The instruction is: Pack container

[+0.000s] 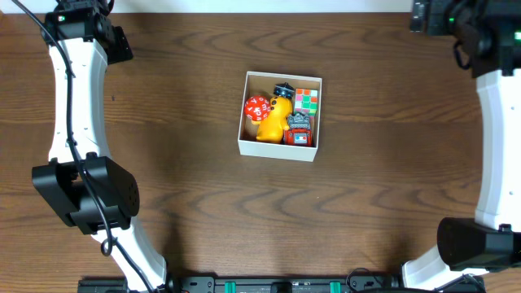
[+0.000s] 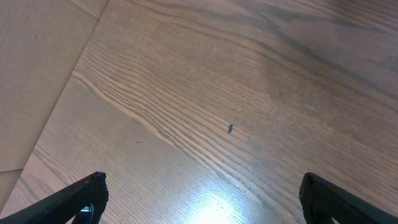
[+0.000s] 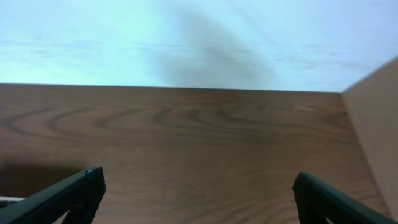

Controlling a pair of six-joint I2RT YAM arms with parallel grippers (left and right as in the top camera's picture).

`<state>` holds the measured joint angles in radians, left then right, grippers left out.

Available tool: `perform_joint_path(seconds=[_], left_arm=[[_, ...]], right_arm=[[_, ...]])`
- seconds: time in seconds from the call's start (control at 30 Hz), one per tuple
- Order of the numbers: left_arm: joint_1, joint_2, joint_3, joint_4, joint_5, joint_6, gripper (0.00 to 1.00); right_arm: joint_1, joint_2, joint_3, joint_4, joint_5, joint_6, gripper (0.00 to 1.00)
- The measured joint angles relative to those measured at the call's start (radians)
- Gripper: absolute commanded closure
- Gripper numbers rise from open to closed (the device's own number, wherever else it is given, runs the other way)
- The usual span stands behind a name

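The container (image 1: pixel 278 150), a square shallow white box, sits at the middle of the wooden table. Inside it lie a red many-sided die (image 1: pixel 257 107), a yellow toy figure (image 1: pixel 275 120), a colour cube (image 1: pixel 306 99) and a red and grey toy (image 1: pixel 299 130). Both arms are drawn back to the far corners, well away from the box. My left gripper (image 2: pixel 202 199) is open over bare wood, with nothing between its fingers. The right gripper (image 3: pixel 199 193) is open too, over bare table near the far edge. Only the right wrist view shows a bit of the container.
The left arm (image 1: pixel 69 106) runs along the left side of the table, the right arm (image 1: pixel 492 138) along the right side. A pale board (image 2: pixel 31 74) lies beyond the table's edge in the left wrist view. A white wall (image 3: pixel 186 37) rises behind the table.
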<state>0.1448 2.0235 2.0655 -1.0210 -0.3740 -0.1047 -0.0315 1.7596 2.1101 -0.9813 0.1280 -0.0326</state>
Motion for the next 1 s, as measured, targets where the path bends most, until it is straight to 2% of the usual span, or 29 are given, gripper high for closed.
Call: perform_joint_path(seconds=[0.63, 1.0], left_arm=[[0.000, 0.000, 0.000, 0.000, 0.000, 0.000, 0.02], [0.000, 0.000, 0.000, 0.000, 0.000, 0.000, 0.02]], right_arm=[[-0.018, -0.003, 0.000, -0.024, 0.002, 0.000, 0.01], [-0.017, -0.042, -0.003, 0.081, -0.061, 0.094, 0.01]])
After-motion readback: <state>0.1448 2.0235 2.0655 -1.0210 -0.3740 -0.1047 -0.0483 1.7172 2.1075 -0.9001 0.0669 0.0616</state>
